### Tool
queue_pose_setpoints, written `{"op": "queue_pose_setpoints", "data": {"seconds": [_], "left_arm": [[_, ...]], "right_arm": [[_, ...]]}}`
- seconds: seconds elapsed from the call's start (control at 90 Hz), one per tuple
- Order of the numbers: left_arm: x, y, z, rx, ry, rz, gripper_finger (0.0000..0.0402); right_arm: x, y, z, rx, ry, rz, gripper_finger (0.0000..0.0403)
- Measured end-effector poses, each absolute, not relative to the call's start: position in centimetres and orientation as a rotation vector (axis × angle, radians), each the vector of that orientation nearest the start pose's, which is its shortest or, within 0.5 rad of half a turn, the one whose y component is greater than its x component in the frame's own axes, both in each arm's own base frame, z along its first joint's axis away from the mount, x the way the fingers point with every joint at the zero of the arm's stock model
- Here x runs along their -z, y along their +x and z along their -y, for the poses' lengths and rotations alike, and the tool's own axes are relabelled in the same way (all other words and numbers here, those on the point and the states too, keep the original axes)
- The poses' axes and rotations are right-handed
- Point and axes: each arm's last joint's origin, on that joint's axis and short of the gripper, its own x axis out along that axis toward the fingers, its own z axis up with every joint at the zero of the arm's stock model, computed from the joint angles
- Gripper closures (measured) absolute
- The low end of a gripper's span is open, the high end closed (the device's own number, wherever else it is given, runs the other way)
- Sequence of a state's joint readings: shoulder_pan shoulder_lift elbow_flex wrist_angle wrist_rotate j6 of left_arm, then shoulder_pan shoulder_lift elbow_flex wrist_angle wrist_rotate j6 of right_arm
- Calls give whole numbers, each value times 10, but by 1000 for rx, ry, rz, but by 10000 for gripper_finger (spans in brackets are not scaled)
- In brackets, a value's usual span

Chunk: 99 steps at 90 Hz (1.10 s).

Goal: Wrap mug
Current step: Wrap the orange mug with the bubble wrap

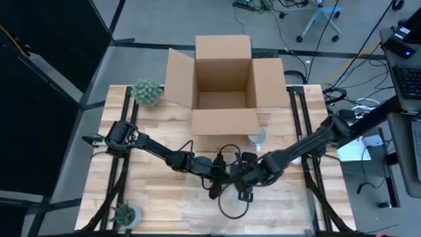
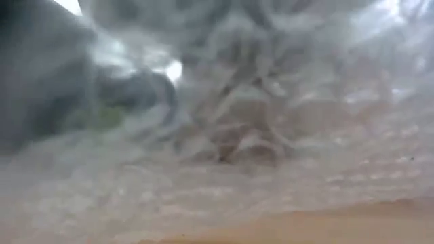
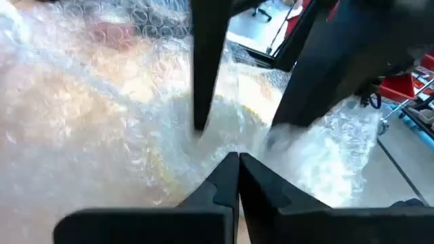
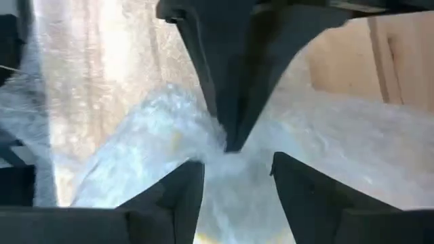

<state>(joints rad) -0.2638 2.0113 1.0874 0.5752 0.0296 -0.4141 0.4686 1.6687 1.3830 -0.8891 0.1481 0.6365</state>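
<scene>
Sitting on the far left corner of the wooden table (image 1: 151,197) is a round green plant (image 1: 147,93), and a smaller plant (image 1: 125,214) sits on the near left corner. The left arm reaches from the left side toward the middle of the table. The left gripper (image 3: 238,163) has its two dark fingers pressed tight together, pinching a fold of bubble wrap (image 3: 102,129). The wrap is clear and crinkly, and it lies over the wood near the front middle of the table.

In the middle, at the back of the table, stands a big open cardboard box (image 1: 223,85) with its flaps spread out. Just in front of the box, a little to the right, something small, round and pale (image 1: 258,137) rests on the table. It may be the mug, but I cannot tell for sure.

The right arm comes in from the right side and meets the left arm near the front middle. The right gripper (image 4: 230,177) has its fingers spread apart, with the bunched bubble wrap in the gap between them. I cannot tell if they touch it. The low view is filled with bubble wrap close up.
</scene>
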Motion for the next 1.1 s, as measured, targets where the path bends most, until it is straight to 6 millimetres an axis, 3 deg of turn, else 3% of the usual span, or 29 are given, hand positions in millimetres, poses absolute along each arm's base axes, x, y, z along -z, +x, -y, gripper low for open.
{"op": "queue_pose_setpoints", "data": {"seconds": [0.111,0.211,0.344,0.5,0.744,0.867,1.1], "left_arm": [[-150,404,110,214,-366,-402,401],[-150,404,110,214,-366,-402,402],[-150,404,110,214,-366,-402,401],[-150,404,110,214,-366,-402,402],[-150,404,110,214,-366,-402,402],[-150,404,110,214,-367,-402,402],[-150,404,110,215,-367,-402,402]], "right_arm": [[-286,287,-140,91,225,-1116,239],[-292,276,-131,236,191,-1106,239],[-281,273,-116,432,149,-1134,239],[-253,279,-105,486,141,-1183,239],[-252,296,-134,166,197,-1043,243],[-245,293,-138,202,195,-1092,244],[-207,301,-142,289,127,-1233,245]]}}
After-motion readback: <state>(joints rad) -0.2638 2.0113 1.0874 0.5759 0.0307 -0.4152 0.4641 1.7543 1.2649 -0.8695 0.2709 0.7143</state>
